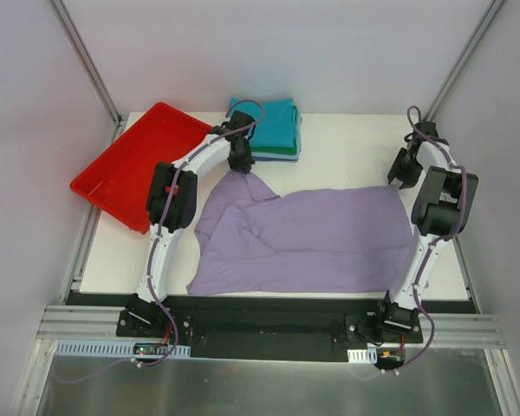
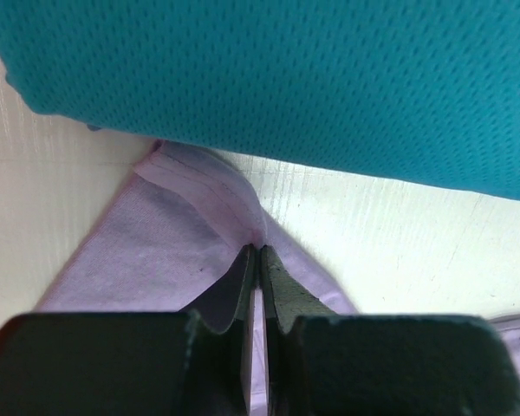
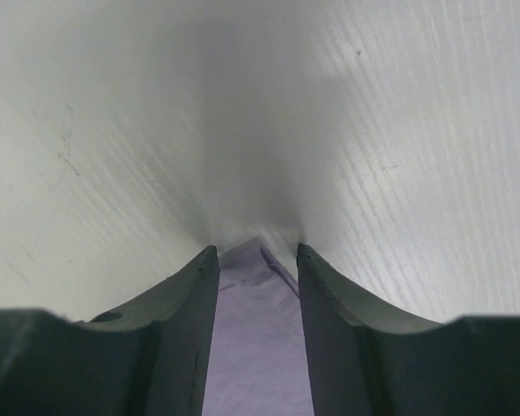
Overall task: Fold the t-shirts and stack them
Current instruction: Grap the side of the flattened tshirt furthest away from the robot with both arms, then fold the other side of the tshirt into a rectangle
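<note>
The lavender t-shirt (image 1: 312,238) lies spread out and rumpled across the middle of the white table (image 1: 347,147). My left gripper (image 1: 241,165) is at its far left corner, just in front of the folded stack, whose top shirt is teal (image 1: 273,126). In the left wrist view the left gripper (image 2: 259,251) is shut on a hemmed corner of the lavender shirt (image 2: 156,251), with the teal shirt (image 2: 329,78) right behind. My right gripper (image 1: 401,178) is at the shirt's far right corner. Its jaws (image 3: 256,251) stand apart, with the lavender corner (image 3: 251,338) between them on the table.
A red plastic tray (image 1: 139,165) sits tilted over the table's far left edge. Grey enclosure walls with metal posts surround the table on all three far sides. Both arm bases are bolted to the black rail at the near edge.
</note>
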`<action>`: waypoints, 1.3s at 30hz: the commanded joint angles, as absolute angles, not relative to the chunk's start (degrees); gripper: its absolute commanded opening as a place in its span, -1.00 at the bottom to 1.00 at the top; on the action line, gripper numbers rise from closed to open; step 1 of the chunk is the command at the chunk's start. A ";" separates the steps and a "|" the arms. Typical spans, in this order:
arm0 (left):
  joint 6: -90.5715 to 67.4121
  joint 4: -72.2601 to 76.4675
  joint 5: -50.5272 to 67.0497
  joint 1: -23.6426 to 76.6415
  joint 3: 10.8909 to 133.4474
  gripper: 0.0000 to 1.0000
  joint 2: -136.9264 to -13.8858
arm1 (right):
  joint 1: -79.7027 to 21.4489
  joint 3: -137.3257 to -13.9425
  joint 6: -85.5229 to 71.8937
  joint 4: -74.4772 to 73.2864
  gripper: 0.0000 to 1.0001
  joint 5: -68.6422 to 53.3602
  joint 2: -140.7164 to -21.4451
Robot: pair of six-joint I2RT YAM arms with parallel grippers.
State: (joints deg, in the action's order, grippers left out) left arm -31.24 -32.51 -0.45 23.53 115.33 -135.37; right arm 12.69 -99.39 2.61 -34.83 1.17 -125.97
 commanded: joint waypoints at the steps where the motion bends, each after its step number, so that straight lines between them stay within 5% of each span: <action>1: -30.76 -32.52 -0.17 23.12 114.52 -1.00 -130.61 | 12.30 -98.96 3.78 -37.26 -0.26 2.29 -125.95; 7: -31.20 -32.43 -0.18 23.03 113.82 -1.00 -130.17 | 12.13 -97.47 3.52 -36.91 -0.45 3.08 -124.54; 13: -31.20 -32.52 -0.09 23.11 112.94 -1.00 -128.77 | 11.87 -96.68 4.22 -35.25 -0.99 1.32 -123.49; 39: -39.19 -32.26 -2.99 28.12 74.90 -1.00 -94.50 | 7.73 -66.62 2.37 -25.22 -0.99 14.67 -87.28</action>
